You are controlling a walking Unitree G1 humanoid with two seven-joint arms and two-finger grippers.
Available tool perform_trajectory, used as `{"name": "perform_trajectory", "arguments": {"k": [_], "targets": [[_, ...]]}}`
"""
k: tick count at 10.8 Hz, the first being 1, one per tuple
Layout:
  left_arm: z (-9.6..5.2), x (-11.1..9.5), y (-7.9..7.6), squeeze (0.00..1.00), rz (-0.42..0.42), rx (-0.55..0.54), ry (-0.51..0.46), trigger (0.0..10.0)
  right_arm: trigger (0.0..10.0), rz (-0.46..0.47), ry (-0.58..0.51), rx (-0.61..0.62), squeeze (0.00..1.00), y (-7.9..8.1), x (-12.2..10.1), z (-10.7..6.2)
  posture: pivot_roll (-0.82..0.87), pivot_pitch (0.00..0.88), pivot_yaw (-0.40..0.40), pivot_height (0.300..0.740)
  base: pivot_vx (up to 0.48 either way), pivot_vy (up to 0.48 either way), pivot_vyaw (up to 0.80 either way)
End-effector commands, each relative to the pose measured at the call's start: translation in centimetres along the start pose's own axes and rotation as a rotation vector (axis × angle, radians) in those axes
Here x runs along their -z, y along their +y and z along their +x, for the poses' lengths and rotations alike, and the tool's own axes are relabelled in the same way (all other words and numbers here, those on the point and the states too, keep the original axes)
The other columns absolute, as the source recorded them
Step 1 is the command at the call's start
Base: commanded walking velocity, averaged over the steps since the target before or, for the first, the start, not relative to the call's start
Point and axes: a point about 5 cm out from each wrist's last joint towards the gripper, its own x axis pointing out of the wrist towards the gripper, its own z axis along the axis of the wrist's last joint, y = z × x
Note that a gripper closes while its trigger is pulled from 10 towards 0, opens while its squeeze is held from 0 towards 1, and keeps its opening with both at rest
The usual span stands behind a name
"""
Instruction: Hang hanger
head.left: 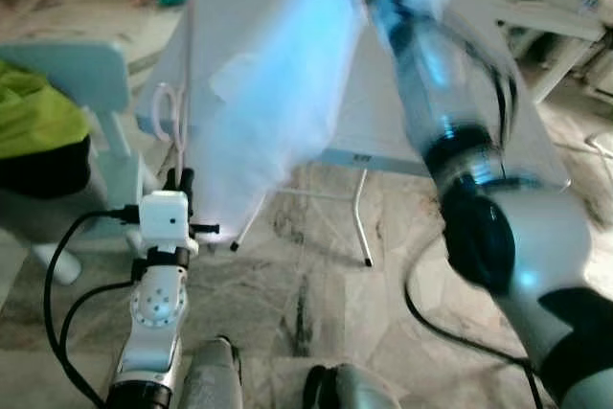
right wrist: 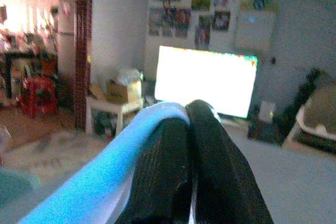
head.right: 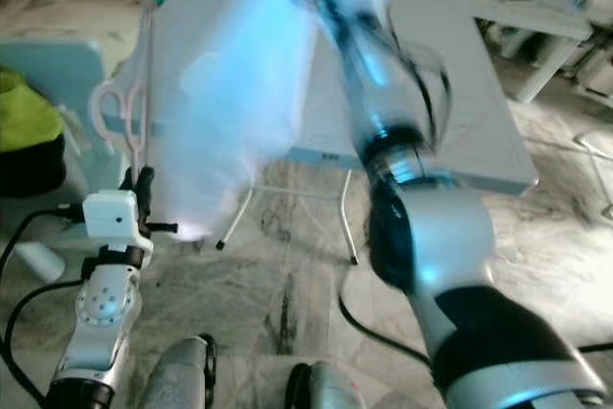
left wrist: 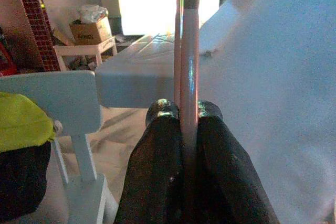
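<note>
At lower left, the left gripper pinches the thin pink hanger; the blurred right gripper, upper centre, clamps pale soft cloth.

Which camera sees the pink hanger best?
The left wrist view: the hanger stands sharp and close, clamped between the left gripper fingers. Both eye views show its pink hook small, beside the cloth. The right wrist view looks elsewhere.

The left gripper holds a pink hanger — beside it hangs a blurred, probably white cloth.
</note>
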Motion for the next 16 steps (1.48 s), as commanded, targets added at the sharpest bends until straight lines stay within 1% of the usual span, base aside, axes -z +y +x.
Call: {"name": "perform_trajectory", "arguments": {"k": [1, 2, 3, 4, 5, 6, 8, 9, 10, 11, 12, 13, 16], "targets": [[0.3, -0.5, -0.3, 0.0, -0.001, 0.017, -0.021, 10.0, 10.0, -0.005, -0.041, 0.062, 0.0, -2.3, 0.0, -1.2, 0.15, 0.121, -0.125, 0.74, 0.0, 0.0, 0.0], [0.3, -0.4, -0.1, 0.0, 0.004, 0.021, -0.017, 10.0, 10.0, -0.036, 0.006, 0.092, 0.0, -3.6, 2.5, -3.7, 0.14, 0.127, -0.117, 0.74, 0.0, 0.0, 0.0], [0.2, -0.3, 0.0, 0.0, 0.006, 0.029, -0.013, 10.0, 10.0, -0.037, 0.035, 0.119, 0.0, -4.2, 3.6, -4.9, 0.13, 0.13, -0.105, 0.74, 0.0, 0.0, 0.0], [0.0, -0.3, 0.1, 0.0, 0.007, 0.056, -0.017, 10.0, 10.0, -0.079, 0.078, 0.124, 0.0, -5.3, 4.9, -6.9, 0.12, 0.13, -0.092, 0.74, 0.0, 0.0, 0.0], [0.1, -0.4, 0.1, 0.0, 0.01, 0.066, -0.02, 10.0, 10.0, -0.101, 0.098, 0.099, 0.0, -5.6, 5.2, -7.7, 0.11, 0.126, -0.089, 0.74, 0.0, 0.0, 0.0], [0.4, -0.5, 0.2, 0.0, 0.012, 0.074, -0.032, 10.0, 10.0, -0.127, 0.096, 0.071, 0.0, -5.8, 4.9, -7.8, 0.11, 0.121, -0.091, 0.74, 0.345, 0.0, 0.0], [0.7, -0.6, 0.2, 0.0, 0.008, 0.064, -0.04, 10.0, 10.0, -0.144, 0.023, 0.05, 0.0, -5.4, 2.6, -5.8, 0.11, 0.112, -0.096, 0.74, 0.369, 0.0, 0.0], [0.7, -0.7, 0.0, 0.0, 0.004, 0.065, -0.041, 10.0, 10.0, -0.142, -0.059, 0.035, 0.0, -4.8, 0.1, -3.7, 0.12, 0.108, -0.097, 0.74, 0.368, 0.0, 0.0], [0.7, -0.8, -0.2, 0.0, -0.001, 0.074, -0.05, 10.0, 10.0, -0.123, -0.166, 0.008, 0.0, -3.6, -3.3, -1.2, 0.12, 0.101, -0.103, 0.74, 0.409, 0.0, 0.0], [0.8, -0.8, -0.1, 0.0, 0.0, 0.069, -0.053, 10.0, 10.0, -0.113, -0.219, -0.015, 0.0, -2.7, -5.1, -0.1, 0.13, 0.097, -0.109, 0.74, 0.454, 0.0, 0.0], [0.9, -0.8, 0.0, 0.0, -0.001, 0.058, -0.058, 10.0, 10.0, -0.11, -0.236, -0.029, 0.0, -2.2, -5.8, 0.5, 0.13, 0.096, -0.113, 0.74, 0.454, 0.0, 0.0], [0.8, -0.8, 0.0, 0.0, -0.002, 0.053, -0.058, 10.0, 10.0, -0.096, -0.239, -0.039, 0.0, -1.7, -6.0, 0.8, 0.14, 0.094, -0.118, 0.74, 0.454, 0.0, 0.0], [0.7, -0.7, -0.4, 0.0, -0.009, 0.055, -0.056, 10.0, 10.0, -0.09, -0.231, -0.057, 0.0, -1.2, -5.6, 0.9, 0.14, 0.098, -0.119, 0.74, 0.45, 0.0, 0.0]]}}
